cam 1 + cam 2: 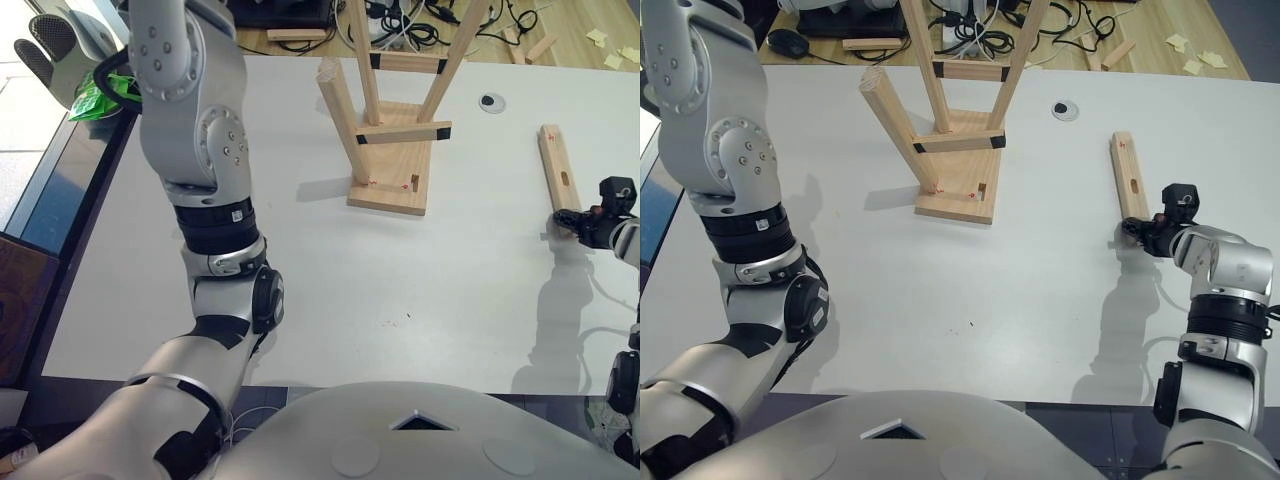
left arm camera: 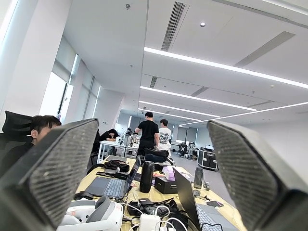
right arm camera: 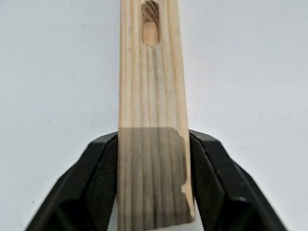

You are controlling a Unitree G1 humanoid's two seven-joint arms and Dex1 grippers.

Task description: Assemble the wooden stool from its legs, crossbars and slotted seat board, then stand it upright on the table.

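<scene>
One loose pale-wood stool leg (image 1: pixel 556 165), a square-section bar with an oblong slot cut into its top face, lies flat on the matte white table (image 1: pixel 400 300), well to the right of the rectangular wooden seat board (image 1: pixel 400 165). The right gripper (image 3: pixel 153 159) is clenched on the near end of this stool leg. Its two smooth black fingers (image 3: pixel 96 183) press against opposite long sides, and straight grain runs lengthwise along the wood between them.

The seat board lies flat on the table. Three pale wooden legs (image 1: pixel 368 60) rise from it, the left one leaning outward. One thin wooden crossbar spans between two legs and a nearer one is joined only to the left leg, with black tape bands (image 1: pixel 444 130) wrapped at the joints. A small rectangular slot shows in the board's near edge.

A dark round cable cap (image 1: pixel 491 102) sits in the table just right of the seat board's far corner.

The left gripper (image 2: pixel 153 125) is raised well to the left of the seat board and is released. Its two dark, mesh-textured pads (image 2: pixel 62 168) stand wide apart, aimed toward the ceiling.
</scene>
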